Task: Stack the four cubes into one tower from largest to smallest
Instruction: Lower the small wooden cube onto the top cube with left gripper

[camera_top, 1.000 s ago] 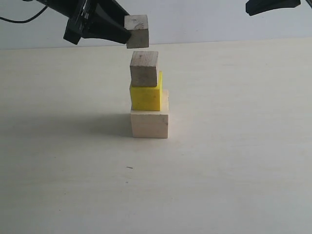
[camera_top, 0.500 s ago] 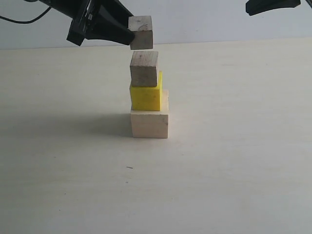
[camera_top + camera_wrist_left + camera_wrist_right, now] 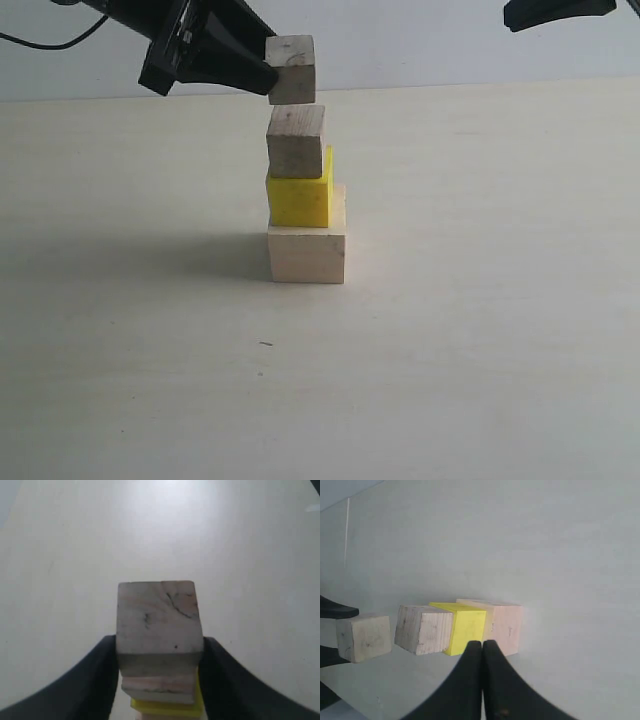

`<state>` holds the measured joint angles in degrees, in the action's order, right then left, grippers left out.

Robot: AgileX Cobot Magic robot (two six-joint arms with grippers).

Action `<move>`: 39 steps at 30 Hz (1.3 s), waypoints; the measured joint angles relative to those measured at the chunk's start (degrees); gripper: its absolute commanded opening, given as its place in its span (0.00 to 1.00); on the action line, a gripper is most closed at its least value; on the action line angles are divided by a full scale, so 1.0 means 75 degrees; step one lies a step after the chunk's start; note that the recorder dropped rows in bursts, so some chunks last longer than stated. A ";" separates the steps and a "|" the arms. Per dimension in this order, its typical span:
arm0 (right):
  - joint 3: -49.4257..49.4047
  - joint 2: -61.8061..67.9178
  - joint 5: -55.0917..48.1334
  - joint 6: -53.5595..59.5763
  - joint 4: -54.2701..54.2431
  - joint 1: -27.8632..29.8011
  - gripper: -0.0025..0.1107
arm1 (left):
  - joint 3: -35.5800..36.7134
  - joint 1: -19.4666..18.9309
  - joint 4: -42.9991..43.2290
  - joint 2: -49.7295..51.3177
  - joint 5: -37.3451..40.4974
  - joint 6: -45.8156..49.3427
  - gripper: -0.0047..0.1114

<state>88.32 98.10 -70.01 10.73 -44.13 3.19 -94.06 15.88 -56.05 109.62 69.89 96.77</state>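
Shifted rightward since a second ago, your left gripper clamps the smallest wood cube just above the small wood cube atop the yellow cube and large cube; your right gripper sits closed.

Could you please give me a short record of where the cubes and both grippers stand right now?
stacked on table: large wood cube at bottom, yellow cube on it, small wood cube on top
fourth cube: smallest wood cube, held just above the small wood cube, not touching
left gripper: fingers closed on the smallest wood cube
right gripper: shut, empty, clear of the cubes
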 measured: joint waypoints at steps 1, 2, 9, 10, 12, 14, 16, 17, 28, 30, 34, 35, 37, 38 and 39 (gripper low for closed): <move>0.0000 0.0000 0.0000 0.0000 0.0000 0.0000 0.02 | 0.0000 0.0000 0.0000 0.0000 0.0000 0.0000 0.04; 0.0000 0.0000 0.0000 0.0000 0.0000 0.0000 0.02 | 0.0000 0.0000 0.0000 0.0000 0.0000 0.0000 0.04; 0.0000 0.0000 0.0000 0.0000 0.0000 0.0000 0.02 | 0.0000 0.0000 -0.0014 0.0000 0.0000 -0.0078 0.04; 0.0000 0.0000 0.0000 0.0000 0.0000 0.0000 0.02 | 0.0000 0.0000 -0.0023 0.0017 0.0000 -0.0080 0.04; 0.0000 0.0000 0.0000 0.0000 0.0000 0.0000 0.02 | 0.0000 0.0000 -0.0054 0.0078 0.0000 -0.0093 0.04; 0.0000 0.0000 0.0000 0.0000 0.0000 0.0000 0.02 | 0.0000 0.0000 -0.0139 0.0203 0.0000 -0.0110 0.04; 0.0000 0.0000 0.0000 0.0000 0.0000 0.0000 0.02 | 0.0000 0.0000 -0.0252 0.0328 0.0000 -0.0110 0.04; 0.0000 0.0000 0.0000 0.0000 0.0000 0.0000 0.02 | 0.0000 0.0000 -0.0287 0.0391 0.0000 -0.0110 0.04; 0.0000 0.0000 0.0000 0.0017 0.0000 0.0000 0.02 | 0.0000 0.0000 -0.0007 0.0469 0.0000 -0.0110 0.04; 0.0000 0.0000 0.0000 0.0017 0.0000 0.0000 0.02 | 0.0000 0.0000 0.0026 0.0469 0.0000 -0.0110 0.04; 0.0000 0.0000 0.0000 0.0031 0.0000 0.0000 0.02 | 0.0000 0.0000 0.0044 0.0469 0.0000 -0.0110 0.04; 0.0000 0.0000 0.0000 0.0031 0.0000 0.0000 0.02 | 0.0000 0.0000 0.0044 0.0469 0.0000 -0.0110 0.04; 0.0000 0.0018 0.0000 0.0031 0.0000 0.0000 0.02 | 0.0000 0.0000 0.0044 0.0469 0.0000 -0.0110 0.04; 0.0000 0.0048 0.0000 0.0031 0.0000 0.0000 0.02 | 0.0000 0.0000 0.0044 0.0469 0.0000 -0.0110 0.04; 0.0000 0.0070 0.0000 0.0031 0.0000 0.0000 0.02 | 0.0000 0.0000 0.0044 0.0469 0.0000 -0.0110 0.04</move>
<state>88.32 98.62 -70.01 10.96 -44.13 3.19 -94.06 15.88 -55.72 113.14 69.89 95.95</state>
